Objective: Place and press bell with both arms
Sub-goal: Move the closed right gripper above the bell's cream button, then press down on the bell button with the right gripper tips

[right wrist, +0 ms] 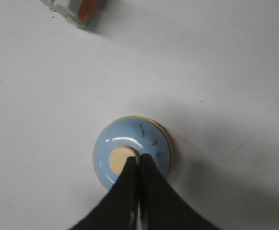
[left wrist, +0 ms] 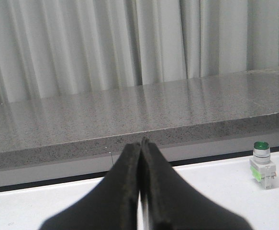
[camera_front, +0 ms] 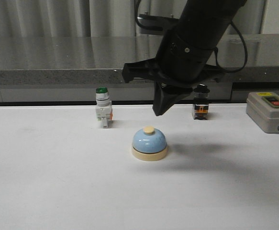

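Bell point(camera_front: 149, 143) on table | right pincer point(camera_front: 158, 113) closed, tip-down above button | left pincer point(left wrist: 141, 142) closed

Pale curtain point(camera_front: 58, 19), grey stone ledge point(camera_front: 48, 60)

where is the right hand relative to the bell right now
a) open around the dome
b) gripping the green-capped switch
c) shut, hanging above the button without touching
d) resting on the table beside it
c: in the front view the right hand is shut, its tip clear above the bell.
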